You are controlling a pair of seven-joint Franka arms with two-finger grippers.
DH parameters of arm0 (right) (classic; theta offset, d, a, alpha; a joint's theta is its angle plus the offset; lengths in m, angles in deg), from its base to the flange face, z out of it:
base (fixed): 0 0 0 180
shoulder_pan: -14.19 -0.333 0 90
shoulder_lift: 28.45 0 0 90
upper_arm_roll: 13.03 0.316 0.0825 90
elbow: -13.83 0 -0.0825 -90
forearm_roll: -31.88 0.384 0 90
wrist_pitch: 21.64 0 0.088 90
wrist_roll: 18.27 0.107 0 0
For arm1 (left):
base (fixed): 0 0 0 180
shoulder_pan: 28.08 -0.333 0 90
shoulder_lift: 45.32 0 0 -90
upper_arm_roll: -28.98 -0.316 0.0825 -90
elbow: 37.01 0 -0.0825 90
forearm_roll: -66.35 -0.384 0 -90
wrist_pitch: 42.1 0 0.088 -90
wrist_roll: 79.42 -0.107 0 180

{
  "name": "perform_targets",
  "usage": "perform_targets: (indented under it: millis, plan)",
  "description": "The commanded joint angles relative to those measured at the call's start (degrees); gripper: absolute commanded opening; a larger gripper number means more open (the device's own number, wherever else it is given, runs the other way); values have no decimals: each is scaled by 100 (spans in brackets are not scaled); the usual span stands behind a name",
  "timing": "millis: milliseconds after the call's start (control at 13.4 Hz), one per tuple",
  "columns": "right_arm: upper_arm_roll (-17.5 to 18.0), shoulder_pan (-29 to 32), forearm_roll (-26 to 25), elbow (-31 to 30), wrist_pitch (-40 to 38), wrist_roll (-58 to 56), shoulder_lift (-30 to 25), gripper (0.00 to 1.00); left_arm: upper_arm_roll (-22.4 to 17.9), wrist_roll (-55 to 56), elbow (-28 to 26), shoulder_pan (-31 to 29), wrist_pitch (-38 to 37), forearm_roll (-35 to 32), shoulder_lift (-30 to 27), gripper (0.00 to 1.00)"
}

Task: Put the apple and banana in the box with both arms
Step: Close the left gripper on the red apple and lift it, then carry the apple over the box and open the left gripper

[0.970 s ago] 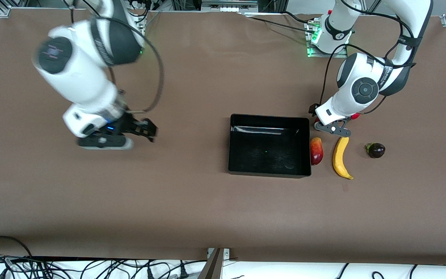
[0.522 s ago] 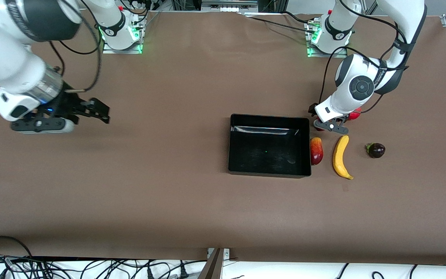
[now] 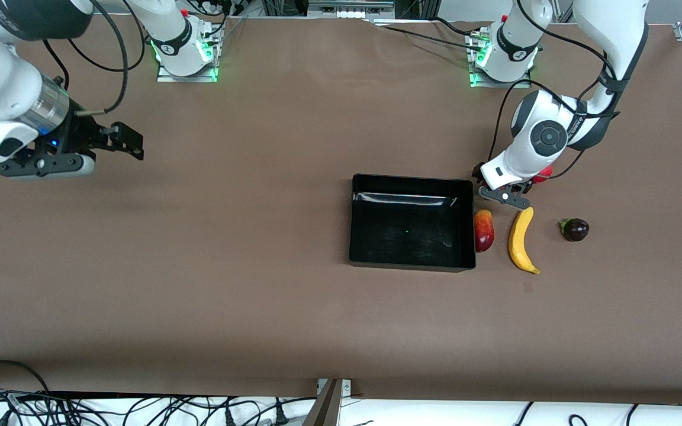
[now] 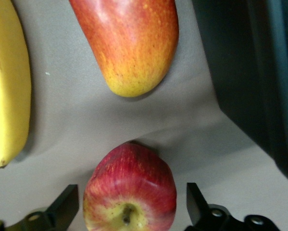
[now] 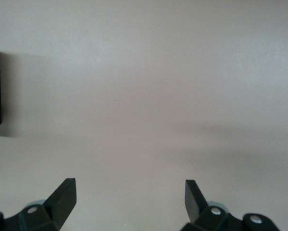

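Note:
The apple [image 4: 129, 192] lies on the table between my left gripper's fingers [image 4: 67, 204], stem dimple up, with a gap on each side. In the front view it is hidden under my left gripper [image 3: 502, 194], which is open and low beside the black box's [image 3: 412, 179] corner. The banana [image 3: 520, 239] lies on the table near the box, also in the left wrist view [image 4: 6, 86]. The box is empty; its wall shows in the left wrist view [image 4: 259, 72]. My right gripper [image 3: 131, 141] is open and empty over bare table at the right arm's end, as its wrist view [image 5: 130, 185] shows.
A red-yellow mango [image 3: 483, 231] lies against the box wall, between box and banana, just ahead of the apple [image 4: 129, 43]. A dark purple fruit [image 3: 575, 229] sits beside the banana toward the left arm's end. A red fruit [image 3: 545, 173] peeks from under the left arm.
My right arm has swung away from the table's middle to the right arm's end, gripper empty. My left gripper has shifted slightly over the apple.

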Motion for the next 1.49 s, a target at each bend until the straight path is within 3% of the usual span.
perform_targets:
  millis: [0,75,149,299,373,522,672,970,1194,1418]
  plan:
    - [1360,1430,-85,-351,143,-122,-358,100,24,-169,38,-45,-137,-397,-65,31]
    - [1913,2019,-85,-325,152,-122,-358,100,24,-239,187,-45,-522,-398,-197,14]
    - [2302,2477,-76,-308,161,-131,-349,100,32,-240,397,-28,-961,-398,-320,11]
    - [2403,2614,-85,-272,135,-139,-358,100,85,-257,1273,16,-2180,-380,-374,12]
    - [2376,2614,-93,-220,108,-174,-358,100,225,-223,1965,51,-3031,-276,-322,12]
    - [2262,2622,-93,-219,152,-236,-305,100,375,-65,3075,69,-3819,441,-24,14]
    - [2253,2640,-312,-202,265,-228,-287,100,393,695,3483,244,-3857,806,214,14]
    - [2253,2631,-392,88,275,-175,-173,100,402,2798,3423,727,-3621,842,662,21]
    - [2253,2649,-401,132,258,-192,-138,100,393,3195,3414,904,-2989,789,1110,25]
    - [2227,2649,-401,132,126,-175,-138,100,384,3355,3396,1071,-2907,736,1348,26]
